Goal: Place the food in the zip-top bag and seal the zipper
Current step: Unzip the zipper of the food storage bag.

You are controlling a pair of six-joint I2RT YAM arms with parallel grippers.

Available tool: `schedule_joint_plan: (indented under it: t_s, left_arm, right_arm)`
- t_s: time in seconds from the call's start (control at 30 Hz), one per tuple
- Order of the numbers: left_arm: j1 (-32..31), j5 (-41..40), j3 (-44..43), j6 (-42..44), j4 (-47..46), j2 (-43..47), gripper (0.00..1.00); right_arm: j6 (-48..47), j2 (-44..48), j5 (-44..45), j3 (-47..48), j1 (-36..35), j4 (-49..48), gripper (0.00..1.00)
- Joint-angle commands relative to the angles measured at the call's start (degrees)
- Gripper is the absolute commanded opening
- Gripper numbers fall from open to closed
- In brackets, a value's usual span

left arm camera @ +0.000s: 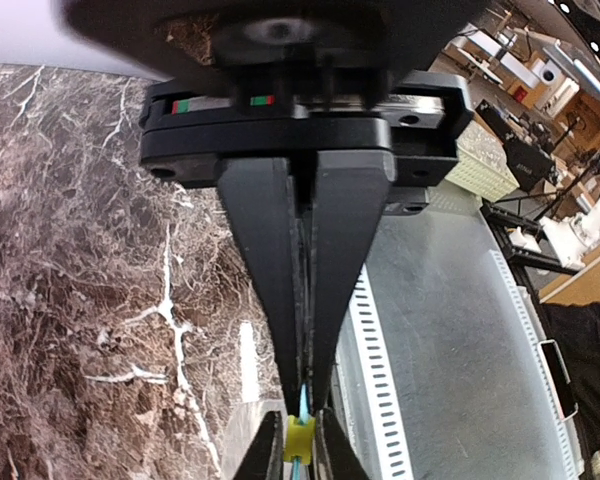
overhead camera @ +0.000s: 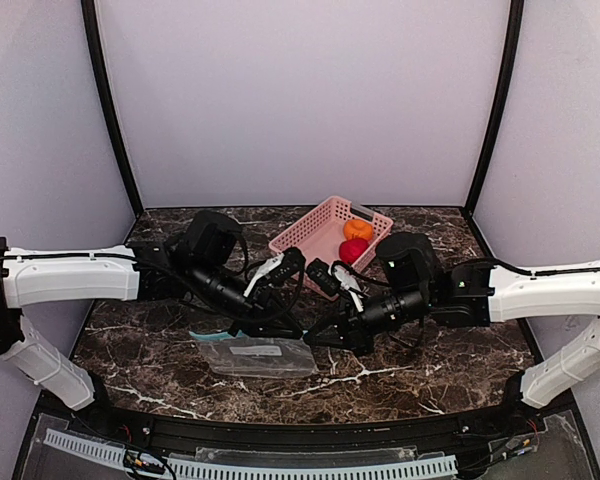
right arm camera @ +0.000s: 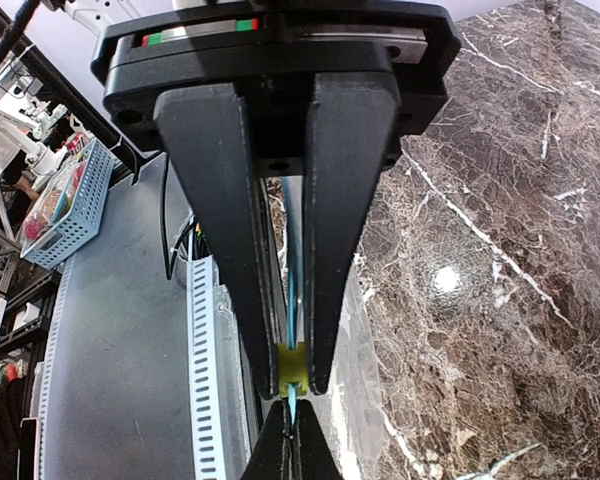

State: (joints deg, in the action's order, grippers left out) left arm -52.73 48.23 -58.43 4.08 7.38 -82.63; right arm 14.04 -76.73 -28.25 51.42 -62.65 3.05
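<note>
The clear zip-top bag (overhead camera: 255,355) lies flat on the marble table, its teal zipper (overhead camera: 220,335) along the far edge. The orange food (overhead camera: 357,229) and the red food (overhead camera: 351,250) sit in the pink basket (overhead camera: 315,232). Both grippers meet at the bag's right far corner. My left gripper (overhead camera: 298,330) (left arm camera: 305,400) is shut on the zipper strip (left arm camera: 302,415). My right gripper (overhead camera: 322,335) (right arm camera: 292,385) is shut on the yellow slider (right arm camera: 293,368), also seen in the left wrist view (left arm camera: 298,440), with the teal strip (right arm camera: 290,300) running between its fingers.
The pink basket stands at the back centre, just behind the two wrists. A black rail and a white slotted strip (overhead camera: 310,468) run along the table's near edge. Pale lavender walls close the back and sides.
</note>
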Motion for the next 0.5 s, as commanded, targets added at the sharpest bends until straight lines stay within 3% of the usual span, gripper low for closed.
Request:
schedule_joint_plan:
  t_s: [0.0, 0.47]
  left_arm:
    - [-0.3, 0.0, 0.4, 0.4, 0.2, -0.4, 0.03]
    - [-0.3, -1.0, 0.2, 1.0, 1.6, -0.5, 0.01]
  right_arm:
    - [0.8, 0.0, 0.7, 0.9, -0.6, -1.6, 0.00]
    - [3.1, 1.5, 6.2, -1.2, -0.6, -2.7, 0.00]
